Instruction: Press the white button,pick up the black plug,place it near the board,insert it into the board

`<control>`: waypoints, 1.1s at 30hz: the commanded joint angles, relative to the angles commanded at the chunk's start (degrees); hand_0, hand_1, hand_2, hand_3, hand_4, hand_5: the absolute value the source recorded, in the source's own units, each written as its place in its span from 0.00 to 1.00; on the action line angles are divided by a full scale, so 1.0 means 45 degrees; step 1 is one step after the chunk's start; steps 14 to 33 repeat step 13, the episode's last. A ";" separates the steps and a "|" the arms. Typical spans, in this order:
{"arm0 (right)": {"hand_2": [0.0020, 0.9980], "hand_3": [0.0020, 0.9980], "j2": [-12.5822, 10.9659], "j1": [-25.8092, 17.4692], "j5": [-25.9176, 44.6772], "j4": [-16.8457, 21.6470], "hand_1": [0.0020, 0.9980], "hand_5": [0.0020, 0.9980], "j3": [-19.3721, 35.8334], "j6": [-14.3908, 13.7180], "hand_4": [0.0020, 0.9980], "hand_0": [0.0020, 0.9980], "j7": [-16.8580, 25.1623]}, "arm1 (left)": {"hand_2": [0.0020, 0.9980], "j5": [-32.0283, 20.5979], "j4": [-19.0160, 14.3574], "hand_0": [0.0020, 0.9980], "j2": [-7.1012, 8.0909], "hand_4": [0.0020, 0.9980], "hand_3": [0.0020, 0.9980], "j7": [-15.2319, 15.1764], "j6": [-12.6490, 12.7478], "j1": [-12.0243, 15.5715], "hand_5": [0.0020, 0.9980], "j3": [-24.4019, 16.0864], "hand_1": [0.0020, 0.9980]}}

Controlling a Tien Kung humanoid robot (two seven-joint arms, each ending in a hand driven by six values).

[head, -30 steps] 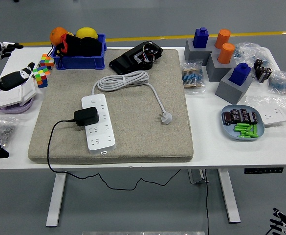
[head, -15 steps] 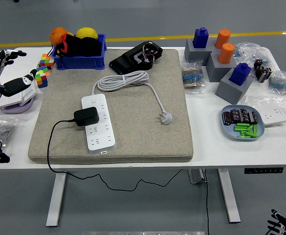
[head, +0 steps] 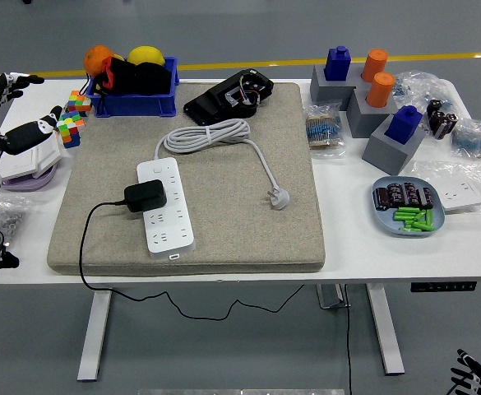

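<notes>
Near edge: white power strip [head: 167, 206] lying lengthwise on the grey mat [head: 248, 222], with the black plug [head: 145, 196] seated in a socket on its left side and the plug's black cord trailing off the mat's front-left corner. Far left, over the table's edge: left hand [head: 14, 115], white with black fingers spread loosely, holding nothing. Beyond, the strip's coiled white cable [head: 205, 135], then the blue bin [head: 135, 92].

White table [head: 248, 253], grey pad [head: 224, 206] centre, blue bin [head: 133, 103] far-left, grey blocks [head: 363, 107], blue plate [head: 407, 222] right
</notes>
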 joint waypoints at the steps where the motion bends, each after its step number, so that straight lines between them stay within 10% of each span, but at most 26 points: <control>1: 0.55 0.66 -0.0001 0.0009 0.0035 0.0000 0.61 0.49 -0.0032 0.0008 0.74 0.72 0.0012 | 0.73 -0.0004 0.0000 0.75 -0.0013 0.77 0.59 0.0000 -0.0002 0.0007 0.00 0.0004 0.76; 33: 0.55 0.66 0.0040 -0.0051 -0.0142 0.0000 0.61 0.49 0.0070 0.0049 0.74 0.72 -0.0223 | 0.72 -0.0013 0.0017 0.75 0.0017 0.77 0.59 0.0041 -0.0039 0.0111 0.00 0.0228 0.76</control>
